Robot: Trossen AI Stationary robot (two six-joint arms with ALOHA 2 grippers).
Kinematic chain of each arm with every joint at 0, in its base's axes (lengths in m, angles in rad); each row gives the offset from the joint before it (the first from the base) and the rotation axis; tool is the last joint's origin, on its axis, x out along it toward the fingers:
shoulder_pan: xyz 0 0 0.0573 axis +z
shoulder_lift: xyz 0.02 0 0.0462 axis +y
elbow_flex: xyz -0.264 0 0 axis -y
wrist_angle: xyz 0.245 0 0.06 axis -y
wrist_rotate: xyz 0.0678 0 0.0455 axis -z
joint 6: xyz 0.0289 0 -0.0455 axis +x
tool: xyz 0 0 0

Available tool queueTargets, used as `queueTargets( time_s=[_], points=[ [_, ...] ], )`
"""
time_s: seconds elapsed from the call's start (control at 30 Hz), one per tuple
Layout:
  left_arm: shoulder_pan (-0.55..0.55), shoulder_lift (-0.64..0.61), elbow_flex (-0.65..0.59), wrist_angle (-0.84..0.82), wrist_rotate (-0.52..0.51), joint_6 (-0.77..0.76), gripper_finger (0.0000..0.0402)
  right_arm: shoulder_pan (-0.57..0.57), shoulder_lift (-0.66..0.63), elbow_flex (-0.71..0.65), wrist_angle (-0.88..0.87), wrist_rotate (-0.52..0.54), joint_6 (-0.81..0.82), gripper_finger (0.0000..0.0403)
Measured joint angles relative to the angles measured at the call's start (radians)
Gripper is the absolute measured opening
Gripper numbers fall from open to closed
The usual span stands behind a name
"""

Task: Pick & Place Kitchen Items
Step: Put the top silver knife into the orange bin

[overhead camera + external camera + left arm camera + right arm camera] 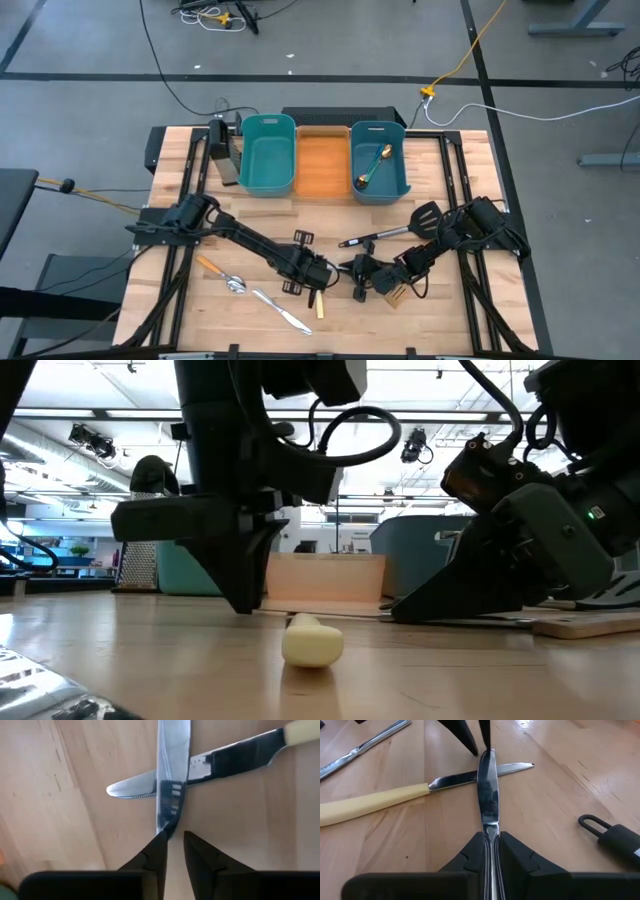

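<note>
Two shiny steel knives are crossing on the wooden desk (200,300): right gripper (490,842) is clamping one knife (488,795); left gripper (173,845), jaws narrowly parted, is touching its tip above the cream-handled knife (370,802).

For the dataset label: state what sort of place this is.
Probably a robotics lab in an open workshop hall: a wooden table on a grey concrete floor strewn with cables, and bright ceiling lights over equipment behind it.
</note>
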Motion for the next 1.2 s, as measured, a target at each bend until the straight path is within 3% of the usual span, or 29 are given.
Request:
queueTargets(
  time_s=[0.3,0.47,0.6,0.83,1.07,1.2],
  points=[
    [0.003,-0.001,-0.001,0.016,-0.034,-0.006,0.0176,-0.004,0.0,0.0,0.004,-0.012,0.0,0.0049],
    [0.003,-0.008,-0.024,0.072,-0.037,-0.005,0.02,-0.004,0.0,0.0,0.005,-0.012,0.0,0.0049],
    [0.012,-0.014,-0.075,0.169,0.004,-0.005,0.0193,-0.004,0.0,0.0,0.007,-0.013,0.0,0.0049],
    [0.059,-0.017,-0.105,0.192,0.182,-0.001,0.0151,-0.004,0.0,0.0,0.007,-0.013,0.0,0.0049],
    [0.093,-0.016,-0.107,0.204,0.27,0.029,0.0125,-0.004,0.0,0.0,0.007,-0.013,-0.001,0.0049],
    [0.094,-0.016,-0.109,0.21,0.266,0.046,0.0107,-0.004,0.0,0.0,0.007,-0.012,0.0,0.0049]
  ],
)
